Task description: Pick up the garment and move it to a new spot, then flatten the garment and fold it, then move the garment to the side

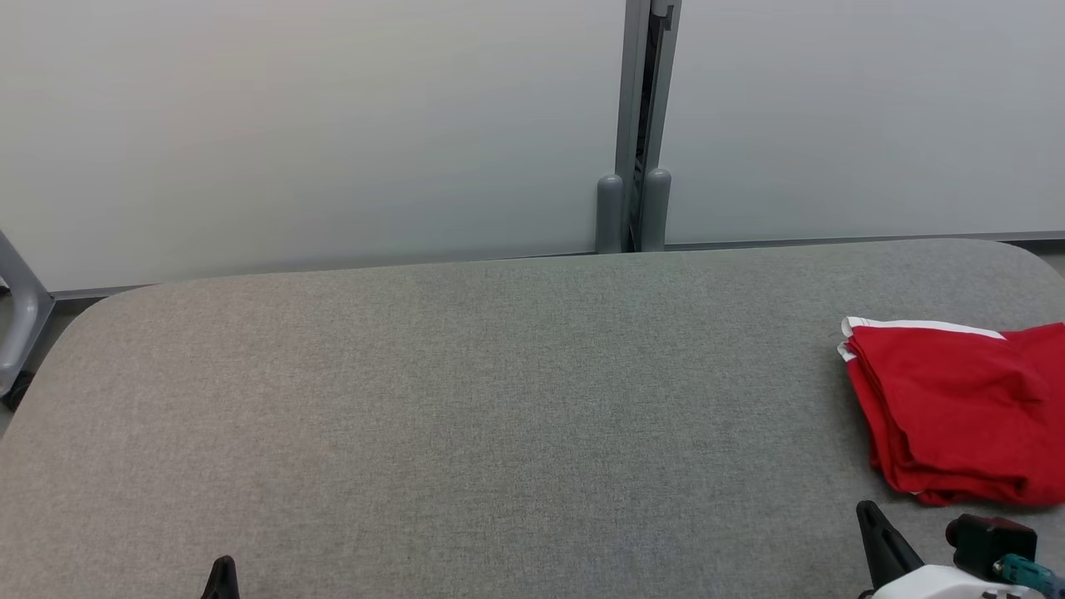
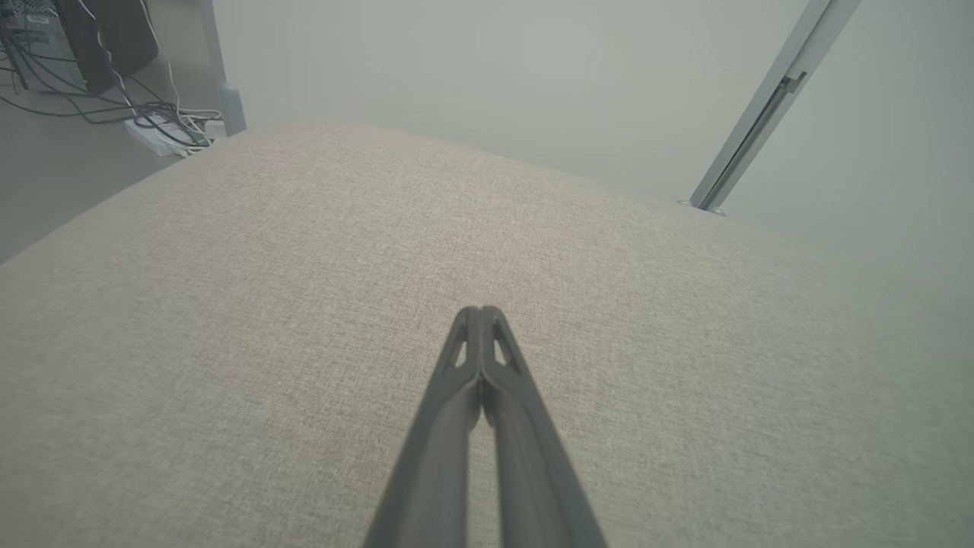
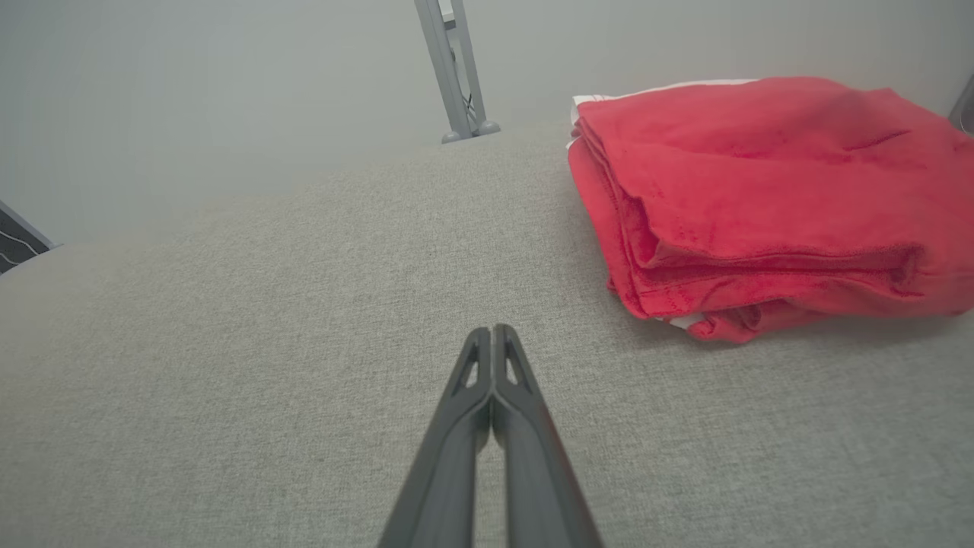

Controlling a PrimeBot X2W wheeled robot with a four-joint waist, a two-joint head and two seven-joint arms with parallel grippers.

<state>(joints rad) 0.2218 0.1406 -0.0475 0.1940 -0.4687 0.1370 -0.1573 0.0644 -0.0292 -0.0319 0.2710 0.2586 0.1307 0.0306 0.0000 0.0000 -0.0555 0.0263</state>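
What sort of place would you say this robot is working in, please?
Probably an office or lab work area: a grey fabric-covered table stands against pale partition panels joined by a metal post, and a power strip with tangled cables lies on the floor beside it.

Grey fabric tabletop (image 1: 499,399) lying before pale wall panels (image 1: 291,125); grey post (image 1: 628,125) standing between them; cables (image 2: 152,122) trailing across floor (image 2: 46,183).

Fingers (image 2: 441,457) long, dark grey, tapered, triangular cut-outs near tips; right wrist shell (image 1: 932,584) white, teal connector (image 1: 1023,571).
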